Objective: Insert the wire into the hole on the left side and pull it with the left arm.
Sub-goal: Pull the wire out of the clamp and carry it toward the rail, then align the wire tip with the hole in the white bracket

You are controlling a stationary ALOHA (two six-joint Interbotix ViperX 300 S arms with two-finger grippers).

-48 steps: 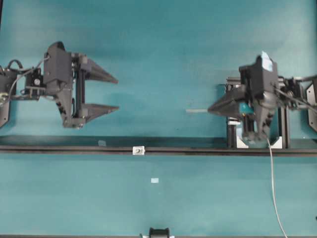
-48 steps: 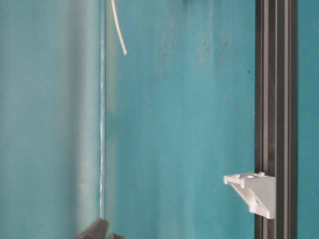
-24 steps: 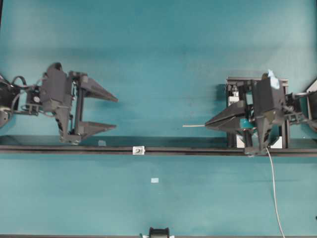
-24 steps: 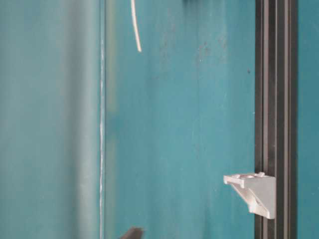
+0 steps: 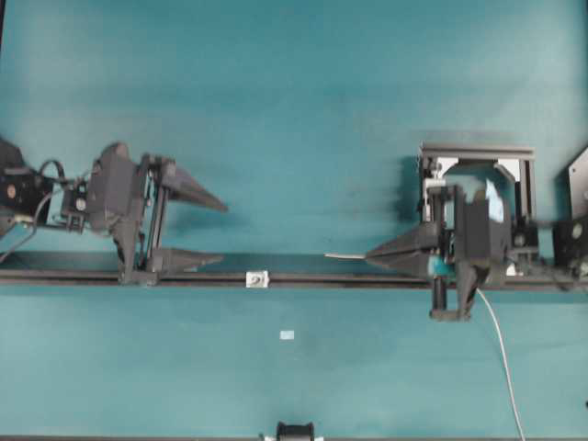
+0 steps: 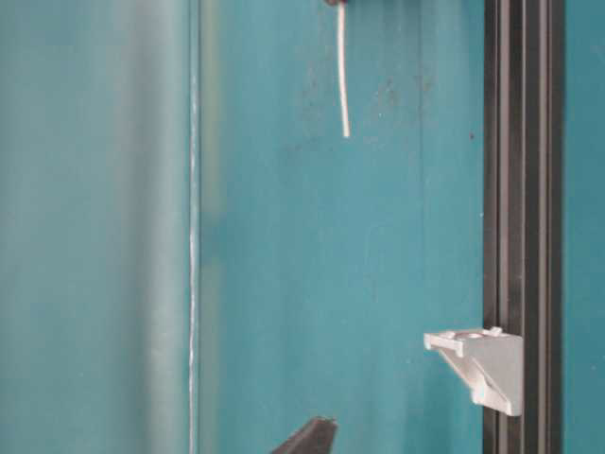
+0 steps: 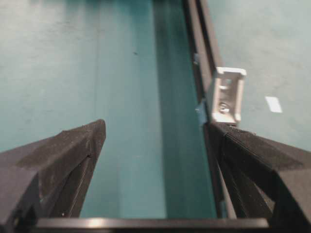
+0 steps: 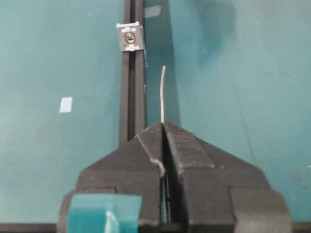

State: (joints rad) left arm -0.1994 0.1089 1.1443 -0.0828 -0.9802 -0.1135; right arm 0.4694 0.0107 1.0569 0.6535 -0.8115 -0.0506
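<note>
My right gripper (image 5: 369, 257) is shut on the wire (image 5: 345, 255), whose short free end points left just over the black rail (image 5: 331, 278). The rest of the wire (image 5: 503, 358) trails off toward the table's near edge. In the right wrist view the wire (image 8: 162, 94) sticks out of the gripper (image 8: 163, 124) and its tip stops short of the hole (image 8: 129, 38), a little to its right. The small bracket with the hole (image 5: 258, 277) sits on the rail. My left gripper (image 5: 222, 233) is open, with one finger over the rail just left of the bracket (image 7: 226, 94).
A metal frame (image 5: 478, 152) stands behind the right arm. A pale tape square (image 5: 287, 334) lies on the mat in front of the rail. A black part (image 5: 294, 430) sits at the near edge. The wire's tip (image 6: 343, 85) hangs above the table, away from the bracket (image 6: 477, 364).
My right gripper has carried the wire toward the rail and a little left. The left gripper has shifted toward the rail, so one finger now lies over it.
</note>
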